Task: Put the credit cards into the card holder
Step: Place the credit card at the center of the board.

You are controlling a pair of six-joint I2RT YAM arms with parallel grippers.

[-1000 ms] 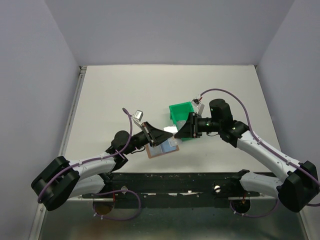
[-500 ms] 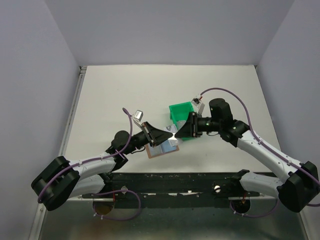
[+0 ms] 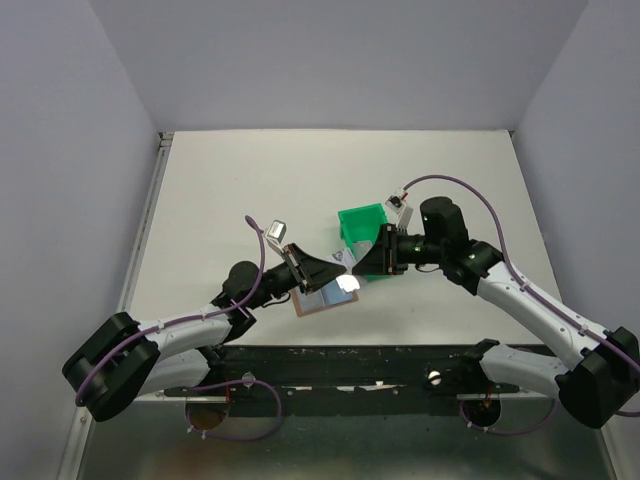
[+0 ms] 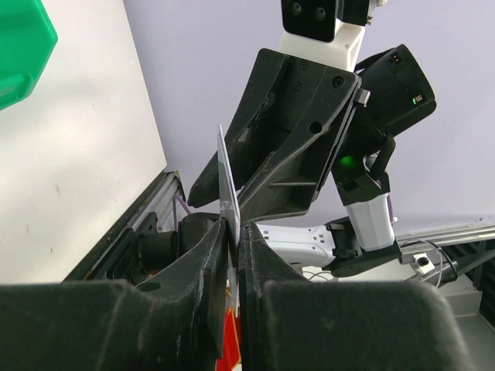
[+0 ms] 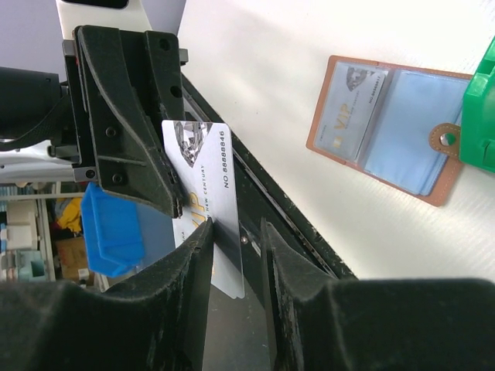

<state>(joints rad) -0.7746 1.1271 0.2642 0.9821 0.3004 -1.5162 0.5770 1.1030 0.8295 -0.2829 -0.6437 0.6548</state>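
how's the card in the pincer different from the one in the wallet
The held card is up in the air, pinched by the left pincer; the wallet card lies flat. The held card is bare; the wallet card sits in a pocket of the open wallet. Both are pale with VIP lettering.

Both my arms wear white shells between bulky black joint housings; the left arm (image 3: 180,335) and the right arm (image 3: 530,300) look alike. A thin purple cable (image 3: 470,190) loops off each toward a small silver camera box (image 3: 276,231) at the wrist. The fingers (image 4: 302,116) are matte black, angular and wedge-shaped, dotted with recessed round screw holes. A green light (image 4: 346,162) glows on the right wrist housing.
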